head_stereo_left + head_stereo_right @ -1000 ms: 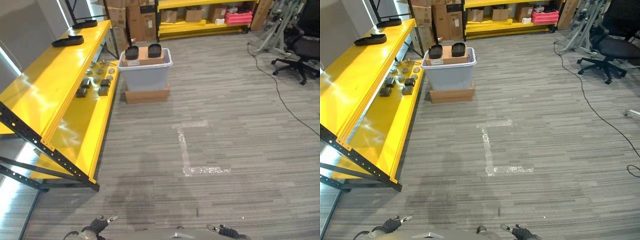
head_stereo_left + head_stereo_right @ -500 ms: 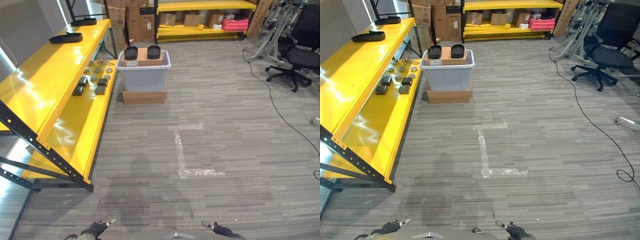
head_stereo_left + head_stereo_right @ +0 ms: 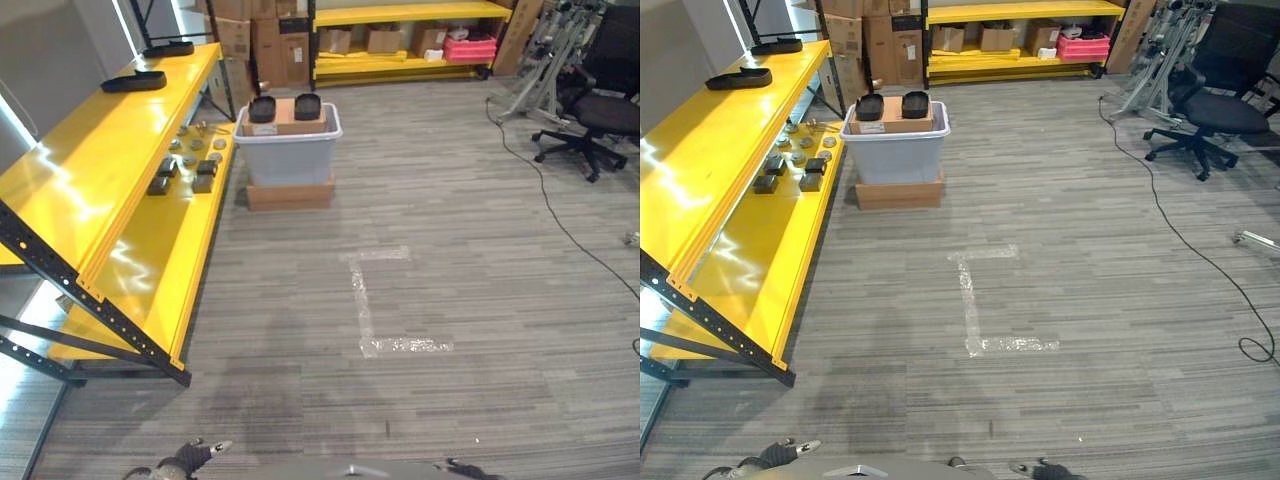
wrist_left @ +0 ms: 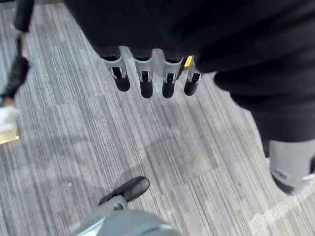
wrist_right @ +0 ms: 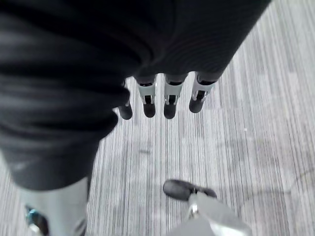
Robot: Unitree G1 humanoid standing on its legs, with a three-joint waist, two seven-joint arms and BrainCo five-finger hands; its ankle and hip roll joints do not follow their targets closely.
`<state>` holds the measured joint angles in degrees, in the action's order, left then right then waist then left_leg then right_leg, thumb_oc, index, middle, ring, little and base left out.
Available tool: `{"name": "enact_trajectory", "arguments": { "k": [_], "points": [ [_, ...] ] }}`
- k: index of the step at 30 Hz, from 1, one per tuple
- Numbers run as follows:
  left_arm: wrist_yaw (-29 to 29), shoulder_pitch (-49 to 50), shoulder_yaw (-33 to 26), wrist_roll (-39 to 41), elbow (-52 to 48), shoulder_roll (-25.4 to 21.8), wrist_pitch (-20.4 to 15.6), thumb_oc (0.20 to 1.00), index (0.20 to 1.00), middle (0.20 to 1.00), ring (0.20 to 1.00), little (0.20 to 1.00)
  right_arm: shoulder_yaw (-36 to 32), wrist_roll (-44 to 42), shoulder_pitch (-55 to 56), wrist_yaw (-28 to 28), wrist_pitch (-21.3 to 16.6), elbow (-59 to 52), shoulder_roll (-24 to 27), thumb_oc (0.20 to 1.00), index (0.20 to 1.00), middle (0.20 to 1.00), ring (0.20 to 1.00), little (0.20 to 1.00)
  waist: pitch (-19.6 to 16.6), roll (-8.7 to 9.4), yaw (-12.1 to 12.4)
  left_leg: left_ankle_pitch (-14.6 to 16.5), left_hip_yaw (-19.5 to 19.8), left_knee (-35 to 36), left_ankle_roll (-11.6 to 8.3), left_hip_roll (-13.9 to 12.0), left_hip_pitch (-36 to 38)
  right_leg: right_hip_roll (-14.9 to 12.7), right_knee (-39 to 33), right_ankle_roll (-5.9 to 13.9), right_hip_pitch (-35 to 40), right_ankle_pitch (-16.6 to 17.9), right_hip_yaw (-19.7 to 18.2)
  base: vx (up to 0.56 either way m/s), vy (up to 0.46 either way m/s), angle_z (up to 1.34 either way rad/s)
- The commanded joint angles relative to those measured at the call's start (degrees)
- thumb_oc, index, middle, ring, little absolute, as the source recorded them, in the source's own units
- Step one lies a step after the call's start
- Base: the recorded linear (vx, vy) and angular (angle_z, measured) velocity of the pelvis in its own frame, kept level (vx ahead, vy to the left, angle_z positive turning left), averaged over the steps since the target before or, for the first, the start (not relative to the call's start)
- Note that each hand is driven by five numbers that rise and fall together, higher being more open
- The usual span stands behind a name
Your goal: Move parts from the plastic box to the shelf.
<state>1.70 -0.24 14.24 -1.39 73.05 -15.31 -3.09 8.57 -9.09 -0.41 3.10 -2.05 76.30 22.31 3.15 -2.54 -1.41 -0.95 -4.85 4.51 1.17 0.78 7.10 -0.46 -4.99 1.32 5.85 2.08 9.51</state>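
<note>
Distance decides this: plastic box [image 3: 288, 145] sits far ahead beside the shelf [image 3: 150, 215], slightly left; left hand [image 4: 147, 73] and right hand [image 5: 162, 98] hang empty, fingers relaxed apart.

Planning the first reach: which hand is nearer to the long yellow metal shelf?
Left. The left hand hangs low on the side where the long yellow metal shelf runs; the right hand hangs on the far side, away from it. Both are empty and open.
</note>
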Motion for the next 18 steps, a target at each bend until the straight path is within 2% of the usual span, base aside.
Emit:
{"name": "enact_trajectory", "arguments": {
  "k": [1,7,8,9,12,13,14,15,17,18],
  "points": [
    [-0.3,-4.1,-2.5,-0.2,2.9,-1.1,-0.9,1.000,1.000,1.000,1.000,1.000,0.4,0.5,-2.8,0.0,0.0,3.4,-1.0,1.000,1.000,1.000,1.000,1.000,-0.2,2.57,0.1,2.9,1.5,0.5,-1.94,1.1,0.9,-7.1,1.3,7.87,0.9,-0.2,-1.3,0.00,0.000,0.00],
    [0.2,-4.8,-2.9,0.8,2.5,-1.0,-1.1,1.000,1.000,1.000,1.000,1.000,-0.6,-1.2,-3.3,-0.7,-0.3,2.0,-1.0,1.000,1.000,1.000,1.000,1.000,1.2,2.72,-0.1,3.2,1.0,0.1,-1.22,1.3,0.5,-7.6,4.0,8.19,-0.8,-0.4,-2.1,-0.01,0.043,-0.04],
    [0.7,-5.2,-2.9,1.7,2.5,-0.5,-1.1,1.000,1.000,1.000,1.000,1.000,-1.4,-3.5,-3.8,-1.1,-0.4,1.9,-1.7,1.000,1.000,1.000,1.000,1.000,1.9,2.68,-0.1,3.4,0.8,-0.1,-0.67,1.3,0.4,-7.8,7.0,8.48,-2.6,-0.8,-2.6,-0.01,0.052,-0.16],
    [0.7,-5.2,-2.9,1.7,2.5,-0.5,-1.1,1.000,1.000,1.000,1.000,1.000,-1.4,-3.5,-3.8,-1.1,-0.4,1.9,-1.7,1.000,1.000,1.000,1.000,1.000,1.9,2.68,0.0,3.4,0.8,-0.1,-0.67,1.3,0.4,-7.8,7.2,8.49,-2.7,-0.8,-2.6,-0.02,0.115,-0.17],
    [1.0,-5.3,-2.6,2.4,2.8,0.1,-0.9,1.000,1.000,1.000,1.000,1.000,-1.2,-6.0,-5.4,-1.5,-1.0,-0.4,-3.1,1.000,1.000,1.000,1.000,1.000,4.9,2.21,-0.7,3.1,-0.6,0.3,0.40,0.9,0.5,-8.1,20.6,10.65,-10.2,2.3,-3.5,-0.04,0.094,-0.25],
    [0.9,-5.5,-2.5,2.2,2.9,0.1,-0.8,1.000,1.000,1.000,1.000,1.000,-0.8,-5.8,-5.7,-1.6,-1.0,-0.5,-3.3,1.000,1.000,1.000,1.000,1.000,5.2,2.06,-0.8,3.2,-0.9,0.5,0.36,0.6,0.7,-8.1,22.4,10.85,-11.8,2.2,-3.2,0.02,0.053,-0.26],
    [0.9,-5.5,-2.3,1.9,3.4,0.2,-0.6,1.000,1.000,1.000,1.000,1.000,-0.5,-5.6,-6.0,-1.8,-1.0,-0.8,-3.7,1.000,1.000,1.000,1.000,1.000,5.4,2.15,-0.7,3.7,-1.6,0.5,0.15,0.4,1.1,-8.5,23.0,10.91,-13.2,2.5,-1.6,0.05,0.021,-0.32],
    [0.9,-5.6,-2.3,1.9,3.5,0.2,-0.7,1.000,1.000,1.000,1.000,1.000,-0.5,-5.6,-6.0,-1.8,-1.0,-0.8,-3.7,1.000,1.000,1.000,1.000,1.000,5.4,2.16,-0.7,3.7,-1.6,0.5,0.15,0.5,1.1,-8.5,23.1,10.91,-13.3,2.5,-1.7,0.10,-0.006,-0.33],
    [0.7,-5.6,-2.3,1.9,3.8,0.0,-0.5,1.000,1.000,1.000,1.000,1.000,0.2,-5.6,-5.9,-1.4,-1.1,-0.9,-3.8,1.000,1.000,1.000,1.000,1.000,5.7,2.58,-0.9,4.9,-2.4,0.5,-0.37,0.5,2.5,-7.4,17.1,9.69,-14.6,3.0,1.7,0.22,-0.096,-0.38],
    [0.7,-5.7,-2.2,1.9,3.7,-0.1,-0.5,1.000,1.000,1.000,1.000,1.000,0.2,-5.7,-5.7,-1.4,-1.2,-0.8,-3.7,1.000,1.000,1.000,1.000,1.000,5.7,2.73,-1.2,5.2,-2.1,0.5,-0.44,0.7,2.8,-6.6,14.9,9.26,-15.6,3.5,2.1,0.25,-0.129,-0.37]
  ]
}}
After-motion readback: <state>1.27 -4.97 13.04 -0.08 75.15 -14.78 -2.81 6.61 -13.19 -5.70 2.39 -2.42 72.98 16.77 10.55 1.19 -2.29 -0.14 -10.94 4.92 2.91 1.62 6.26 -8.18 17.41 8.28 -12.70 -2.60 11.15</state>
